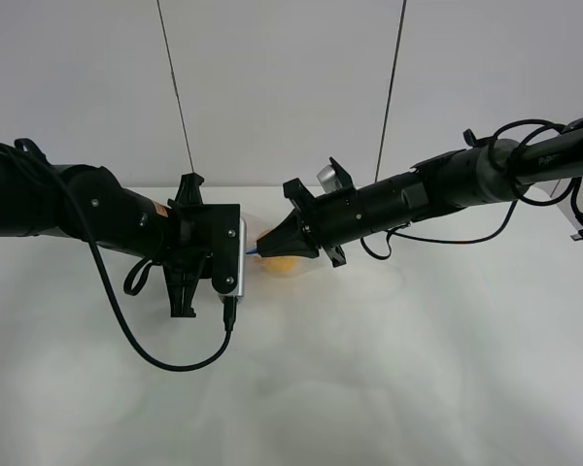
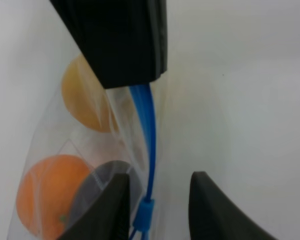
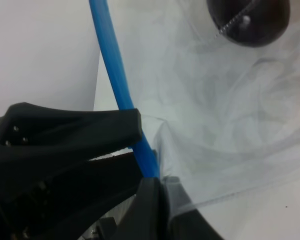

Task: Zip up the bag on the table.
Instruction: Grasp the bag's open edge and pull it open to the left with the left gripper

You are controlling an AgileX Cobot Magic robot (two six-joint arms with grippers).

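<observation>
- The table (image 1: 389, 388) is a broad, plain white matte top.
- The bag (image 2: 45, 132) is thin clear plastic, creased and crinkled. In the high view it sits toward the back middle of the table, between the two arm heads, and is mostly hidden by them.
- A smooth, narrow blue zip strip (image 2: 148, 130) runs along one edge of the bag, with a small blocky blue slider (image 2: 144, 216) on it.
- Through the film show a round orange (image 2: 42, 197), a rounded yellow pear (image 2: 82, 102) and a dark, glossy eggplant (image 2: 97, 181).
- The right gripper (image 3: 145, 150) has black, wedge-shaped fingers. Its jaws are pressed together on the zip strip, pinching the film there.
- The left gripper (image 2: 160, 176) has matte black, tapered fingers (image 2: 112, 210). Its jaws stand narrowly apart with the slider and strip between them: one finger is just beside the slider, and a gap shows to the other.
</observation>
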